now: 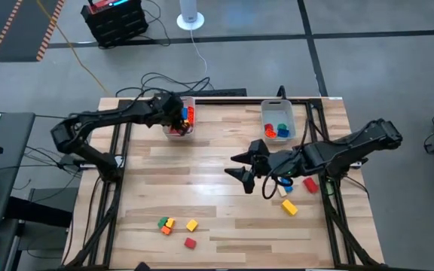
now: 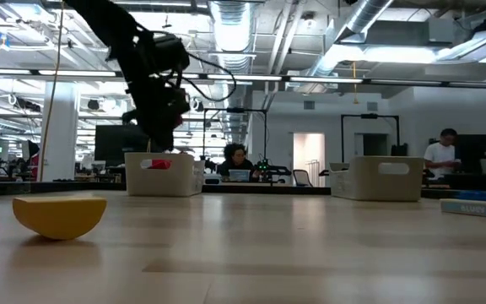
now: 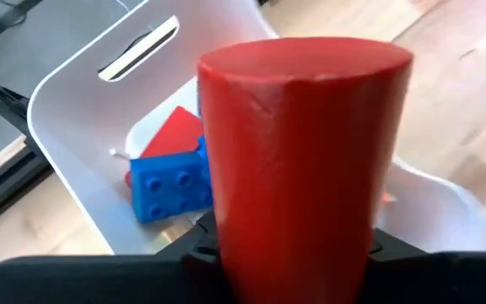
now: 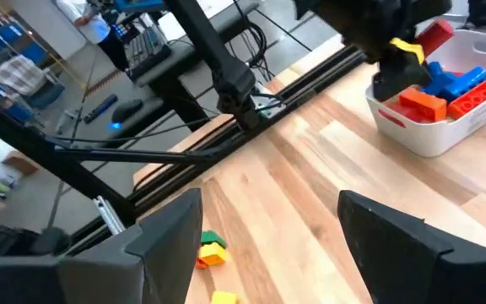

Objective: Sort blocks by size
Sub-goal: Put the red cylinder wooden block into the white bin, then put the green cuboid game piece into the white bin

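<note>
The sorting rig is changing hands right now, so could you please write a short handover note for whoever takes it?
Left gripper: shut on a red block, held above the left bin.
Right gripper: open, empty, above mid-table.
Left bin holds red, blue and orange blocks; right bin holds a few red, blue and green ones.
Done: part of the pile is binned.
Left: release the red block, then sort the loose blocks, a group near the front edge and some at the right, partly hidden under the right arm.

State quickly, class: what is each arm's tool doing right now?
Left tool: closed on a red block, over the left bin.
Right tool: open, holding nothing, above the table's middle.
</note>
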